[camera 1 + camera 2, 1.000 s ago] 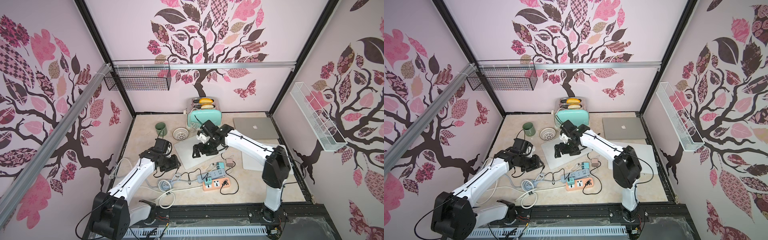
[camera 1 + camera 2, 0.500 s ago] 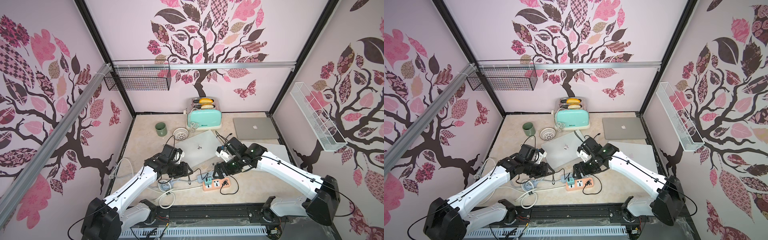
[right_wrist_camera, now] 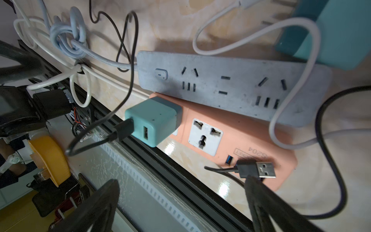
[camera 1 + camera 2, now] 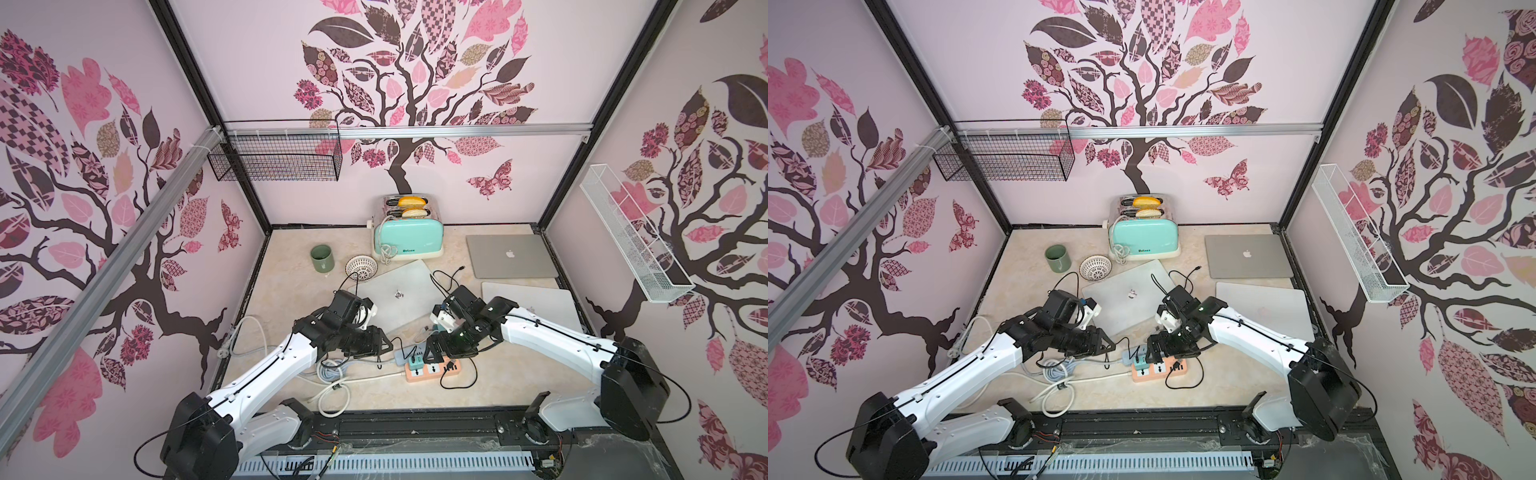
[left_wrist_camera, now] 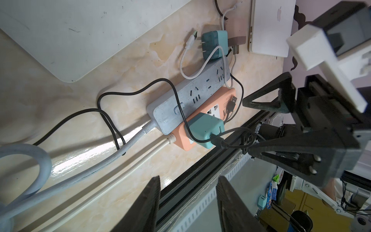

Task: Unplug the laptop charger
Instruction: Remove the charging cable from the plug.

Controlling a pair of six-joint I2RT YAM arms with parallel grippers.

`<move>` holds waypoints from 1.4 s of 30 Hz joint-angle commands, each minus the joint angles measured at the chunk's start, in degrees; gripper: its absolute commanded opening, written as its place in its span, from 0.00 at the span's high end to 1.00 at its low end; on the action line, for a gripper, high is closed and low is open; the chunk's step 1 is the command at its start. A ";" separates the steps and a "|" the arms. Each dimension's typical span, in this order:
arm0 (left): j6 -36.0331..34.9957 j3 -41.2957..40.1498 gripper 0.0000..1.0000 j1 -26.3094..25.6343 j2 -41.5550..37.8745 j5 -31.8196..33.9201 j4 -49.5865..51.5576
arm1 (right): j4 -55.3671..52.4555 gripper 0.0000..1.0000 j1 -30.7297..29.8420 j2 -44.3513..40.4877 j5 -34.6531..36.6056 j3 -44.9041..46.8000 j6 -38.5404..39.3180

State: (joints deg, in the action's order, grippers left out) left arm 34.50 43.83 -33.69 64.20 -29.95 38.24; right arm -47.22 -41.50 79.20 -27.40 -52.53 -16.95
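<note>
1. The teal charger (image 3: 152, 122) is seen plugged into the left end of the orange power strip (image 3: 251, 144). The strip lies at the near edge of the bench (image 4: 291, 282), about mid-width.
2. A black cable (image 3: 120, 128) is seen plugged into one USB port on the charger's outer face, and from there it loops away leftward across the bench.
3. A grey power strip (image 3: 230, 86) is laid just beyond the orange one, touching it along its far side.
4. Right gripper (image 3: 181, 180): released, with the fingers spread wide and nothing grasped. It is held above the near side of the orange strip, and the charger is not enclosed between the fingers. One finger is seen against a loose USB plug (image 3: 261, 169) lying on the strip; whether they touch cannot be told.
5. Left gripper (image 5: 187, 180): released, with the fingers apart and nothing grasped. It is positioned just left of the two strips, over the cables on the bench.
6. A second teal charger (image 5: 213, 44) is noted lying unplugged on the bench at the far right end of the grey strip, its prongs exposed.
7. A closed silver laptop (image 4: 395, 299) is recorded on the bench beyond the strips, between the two arms.
</note>
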 commanded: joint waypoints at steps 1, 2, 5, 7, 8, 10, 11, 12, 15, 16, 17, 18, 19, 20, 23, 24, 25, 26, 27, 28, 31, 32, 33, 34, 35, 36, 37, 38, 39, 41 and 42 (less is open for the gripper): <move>0.06 1.87 0.51 -0.95 -1.04 -0.94 -0.87 | 2.45 0.00 0.10 -1.38 -0.77 0.91 2.24; 0.13 1.95 0.51 -1.21 -0.78 -0.90 -0.96 | 3.01 0.00 0.10 -1.07 -0.48 1.02 2.38; 0.54 1.96 0.51 -2.22 0.74 -0.04 -1.19 | 5.03 0.00 0.10 0.98 -1.30 0.56 2.28; 1.46 2.17 0.51 -3.61 1.53 0.74 -2.18 | 6.00 0.01 0.10 2.43 -2.04 -0.26 1.99; 1.82 2.45 0.51 -4.35 1.84 0.98 -2.60 | 6.44 0.01 0.10 2.75 -2.12 -0.37 1.81; 2.28 3.26 0.51 -6.34 2.61 1.76 -3.28 | 7.29 0.00 0.10 3.22 -2.38 -0.33 1.74; 2.21 3.73 0.51 -7.07 3.04 2.19 -3.28 | 7.55 0.00 0.10 3.36 -2.55 -0.26 1.74; 1.91 4.35 0.51 -7.83 3.63 2.68 -3.03 | 7.68 0.00 0.09 3.47 -2.57 0.01 1.83; 1.36 5.88 0.51 -9.66 5.36 3.69 -2.76 | 8.27 0.00 0.09 3.90 -2.38 1.08 1.84; 1.28 6.22 0.51 -10.05 5.85 3.93 -2.94 | 8.49 0.01 0.11 4.00 -2.27 1.33 1.89; 1.39 6.39 0.51 -10.23 6.08 3.99 -3.20 | 8.61 0.00 0.10 4.18 -2.39 1.45 1.90; 1.52 6.50 0.51 -10.34 6.24 4.07 -3.57 | 8.64 0.01 0.10 4.48 -2.65 1.47 1.96; 1.53 6.72 0.51 -10.43 6.45 4.04 -3.90 | 8.64 0.00 0.07 4.72 -2.67 1.47 1.94; 1.53 6.82 0.51 -10.53 6.60 4.03 -4.27 | 8.64 0.01 0.05 4.83 -2.53 1.47 1.88; 1.35 7.22 0.51 -10.77 7.40 3.36 -5.75 | 8.81 0.01 0.05 5.25 -1.69 1.59 1.66; 1.15 7.52 0.51 -10.82 7.90 3.09 -5.96 | 8.81 0.00 0.10 5.42 -1.31 1.66 1.50; 1.03 7.82 0.51 -10.91 8.42 2.95 -6.15 | 8.81 0.00 0.09 5.65 -0.96 1.73 1.35; 1.00 7.94 0.51 -10.96 8.84 2.85 -6.32 | 8.75 0.01 0.03 5.87 -0.63 1.73 1.19; 0.86 8.15 0.51 -11.04 9.27 2.65 -6.53 | 8.68 0.00 0.07 6.16 -0.10 1.73 1.11; 0.84 8.28 0.52 -11.06 9.65 2.51 -6.88 | 8.64 0.00 0.05 6.42 0.27 1.65 1.04; 0.58 8.82 0.53 -11.24 10.55 1.97 -7.48 | 8.63 0.01 0.10 7.02 0.68 1.49 0.93; 0.44 9.05 0.53 -11.22 10.82 1.86 -7.40 | 8.64 0.00 0.10 7.23 0.68 1.40 0.87; 0.23 9.02 0.53 -11.29 11.07 1.76 -7.50 | 8.66 0.01 0.10 7.57 0.68 1.32 0.73; 0.17 8.99 0.53 -11.31 11.29 1.72 -7.54 | 8.56 0.00 0.10 7.95 0.68 1.03 0.77; 0.08 8.96 0.54 -11.34 11.63 1.58 -7.61 | 8.40 0.00 0.10 8.27 0.68 0.80 0.71; -0.10 8.98 0.54 -11.31 11.90 1.57 -7.69 | 8.17 0.01 0.09 8.62 0.84 0.47 0.78; -0.30 8.94 0.54 -11.43 12.31 1.64 -7.57 | 7.95 0.00 0.09 8.90 1.07 0.27 0.75; -0.49 8.98 0.55 -11.55 12.52 1.73 -7.59 | 7.78 0.01 0.10 9.10 1.27 0.09 0.75; -0.71 8.99 0.55 -11.70 12.86 1.94 -7.57 | 7.50 0.00 0.05 9.34 1.46 0.06 0.73; -0.87 8.92 0.56 -12.05 13.54 2.10 -7.73 | 7.32 0.01 0.10 9.72 1.64 0.09 0.61; -0.98 8.98 0.56 -12.25 13.94 2.02 -7.89 | 7.23 0.00 0.10 9.91 1.72 0.31 0.60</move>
State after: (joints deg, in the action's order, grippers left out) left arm 34.89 51.79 -45.39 77.17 -27.70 31.75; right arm -38.89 -41.39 87.11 -28.69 -52.69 -16.23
